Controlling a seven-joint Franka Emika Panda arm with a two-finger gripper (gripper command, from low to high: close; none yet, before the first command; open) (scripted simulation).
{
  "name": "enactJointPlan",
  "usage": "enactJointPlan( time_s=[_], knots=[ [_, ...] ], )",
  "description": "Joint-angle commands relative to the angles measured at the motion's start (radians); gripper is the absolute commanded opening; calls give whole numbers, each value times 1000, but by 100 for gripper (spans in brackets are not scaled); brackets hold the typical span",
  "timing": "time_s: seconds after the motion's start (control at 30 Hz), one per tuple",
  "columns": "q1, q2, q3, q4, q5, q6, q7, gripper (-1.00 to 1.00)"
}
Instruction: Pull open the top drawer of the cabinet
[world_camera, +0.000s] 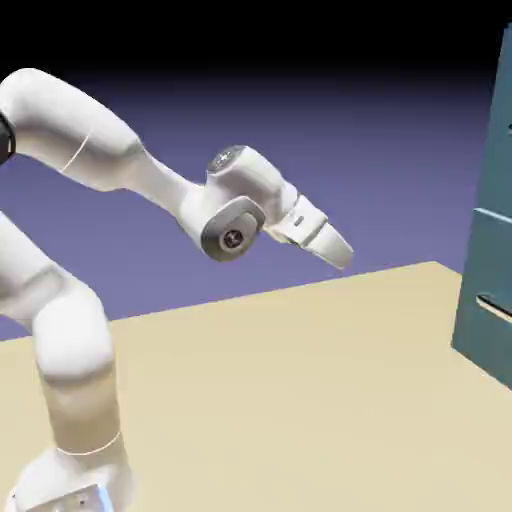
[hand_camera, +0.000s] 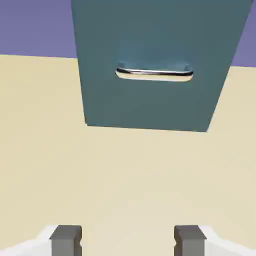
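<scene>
Gripper (world_camera: 343, 252) hangs mid-frame w/ fingers (hand_camera: 65, 240) spread, holding nothing, prob bc it's well apart from the cabinet (world_camera: 490, 250) at the right edge. Top drawer (world_camera: 497, 140) sits upper right, shut afaict. Bar handle (hand_camera: 154, 74) shows on a lower panel, hand view.

Glossy white arm (world_camera: 95, 150) of rounded, tube-like links, thin seam lines at joints, grey disc cap on the wrist, white tapered end effector (world_camera: 335, 245), two small square grey fingertips (hand_camera: 65, 239)

Tan table (world_camera: 300, 400), teal cabinet (world_camera: 490, 230) standing on it (seemingly near its edge)
</scene>
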Motion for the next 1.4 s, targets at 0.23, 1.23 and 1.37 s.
enactJointPlan(
  time_s=[0.23, 1.23, 1.37],
  knots=[
    [105, 222, -187, 256, 348, -32, 24, 0],
    [501, 1055, -889, 1217, 1653, -154, 114, 0],
    [553, 1166, -982, 1345, 1827, -170, 126, 0]
  ],
)
